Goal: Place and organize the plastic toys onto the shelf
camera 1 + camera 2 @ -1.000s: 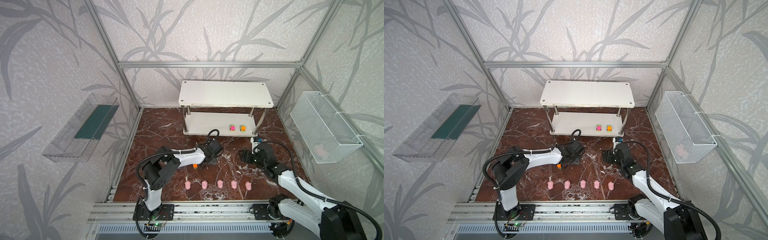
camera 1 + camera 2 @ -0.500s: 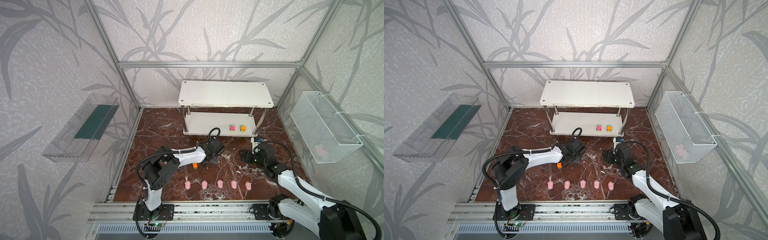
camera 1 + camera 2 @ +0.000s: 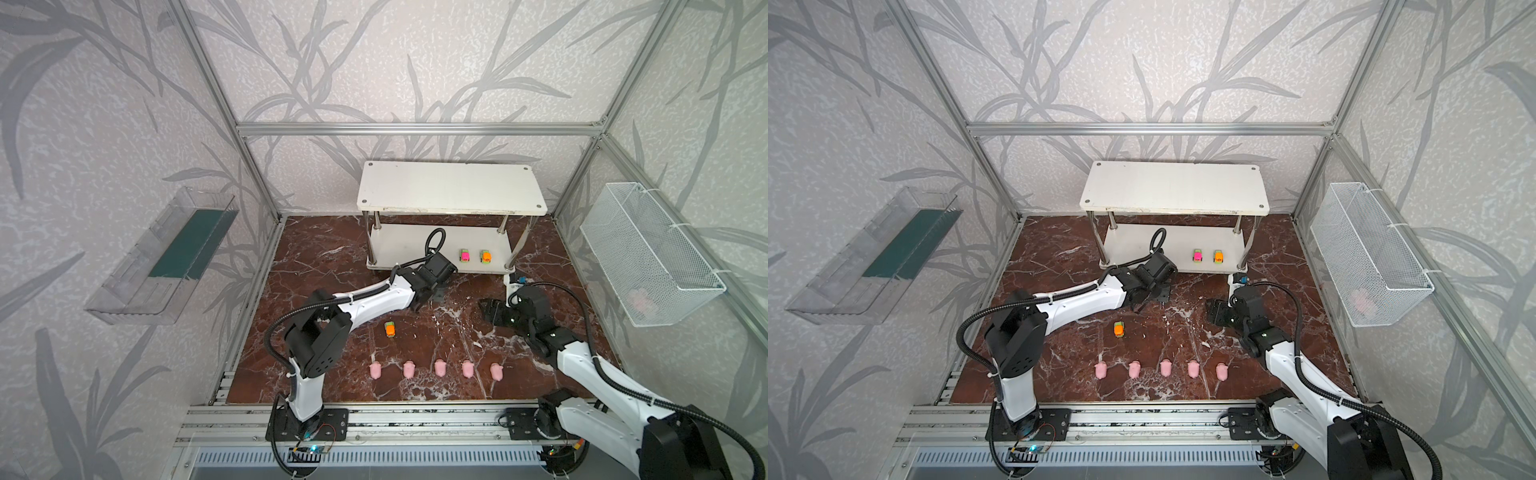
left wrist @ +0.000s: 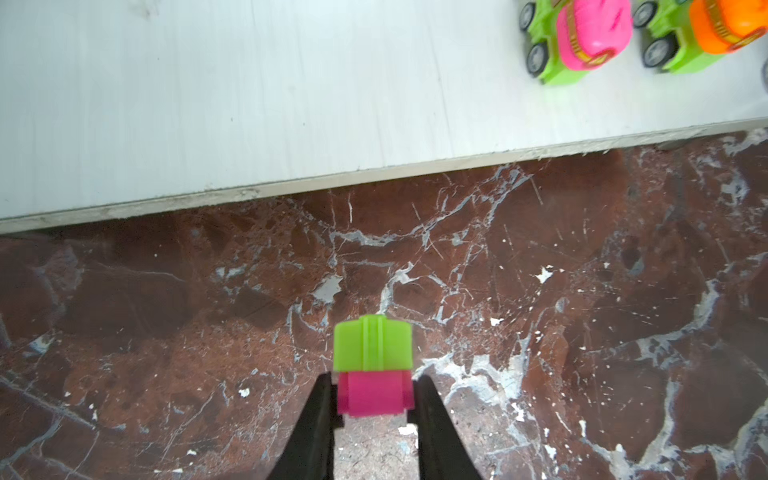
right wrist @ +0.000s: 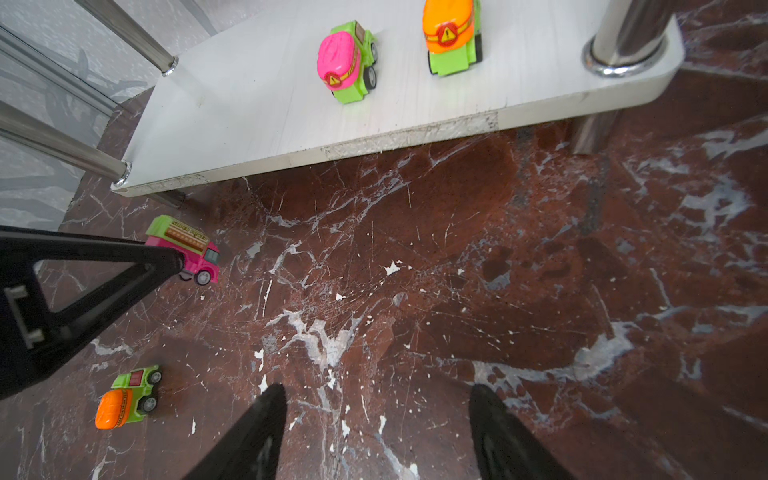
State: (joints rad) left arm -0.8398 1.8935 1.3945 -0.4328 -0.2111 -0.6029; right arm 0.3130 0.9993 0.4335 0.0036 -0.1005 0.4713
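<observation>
A small pink-and-green plastic toy truck is clamped in the left gripper, just before the white two-tier shelf; both top views hide it. A pink-topped car and an orange-topped car stand on the lower tier. Another orange car and five pale-pink pigs lie on the marble floor. The right gripper holds its jaws apart.

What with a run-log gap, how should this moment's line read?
left pincer shut on pink truck | right pincer open | shelf: pink car, orange car
</observation>
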